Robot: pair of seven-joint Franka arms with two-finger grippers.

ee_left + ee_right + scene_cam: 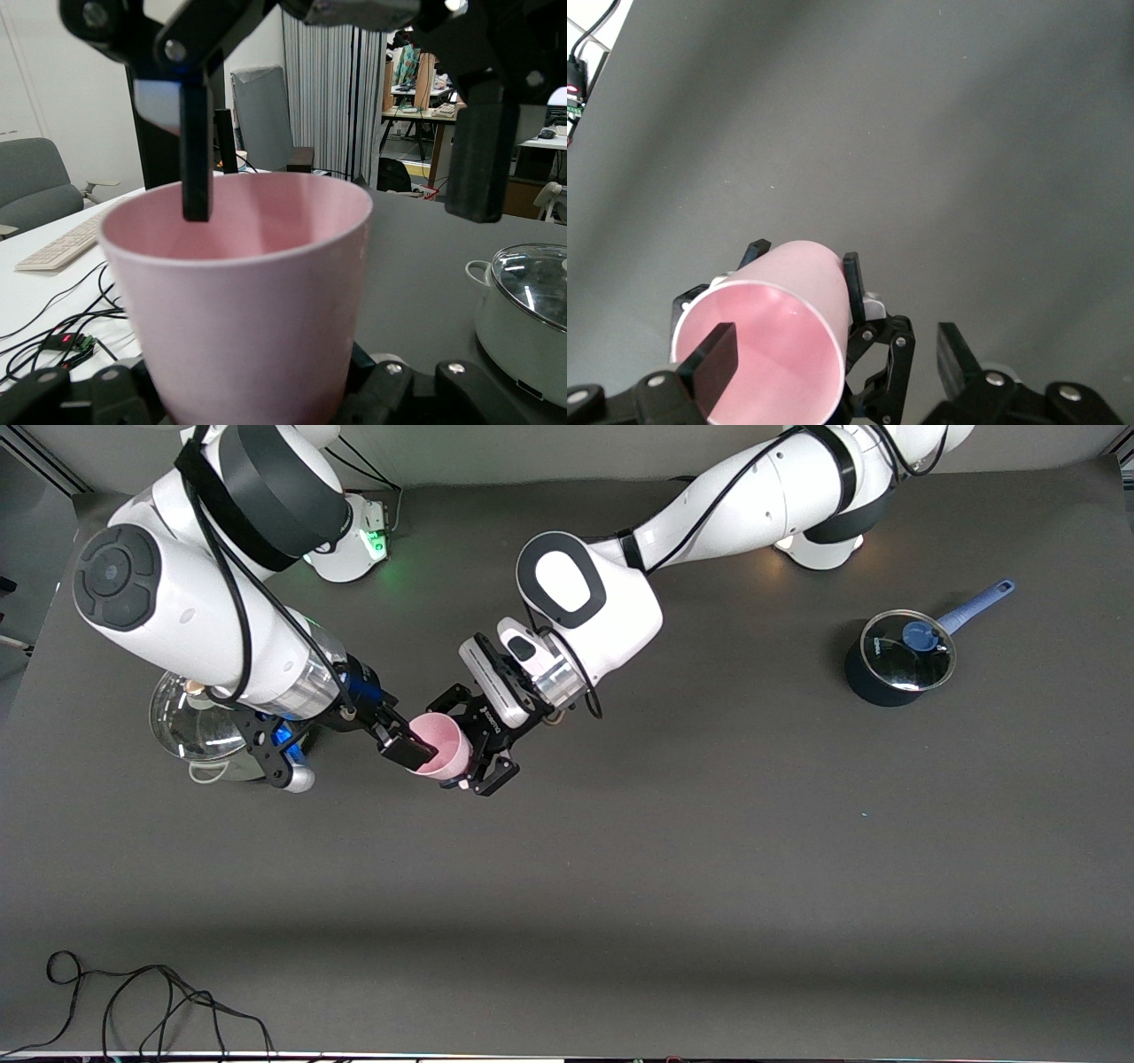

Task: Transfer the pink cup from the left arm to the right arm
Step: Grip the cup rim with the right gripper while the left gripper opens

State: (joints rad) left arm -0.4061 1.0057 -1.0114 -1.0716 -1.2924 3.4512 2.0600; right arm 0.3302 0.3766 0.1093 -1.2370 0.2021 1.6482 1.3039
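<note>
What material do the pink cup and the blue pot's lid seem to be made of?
The pink cup looks like plastic with a matte to satin finish: one even pale colour, thin rim, soft sheen, no glaze. The blue pot's lid looks like clear glass: see-through and reflective, with a shiny, probably metal, rim and a blue knob.

I'm working in an office-like lab: past my left hand (266, 390) I see desks (425, 111), a keyboard (58, 248), a grey chair (35, 181) and curtains (332, 97).

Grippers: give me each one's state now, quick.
Left gripper: shut on the pink cup, held roughly upright in the air.
Right gripper: open, one finger inside the cup's mouth, one outside; not clamped.
</note>
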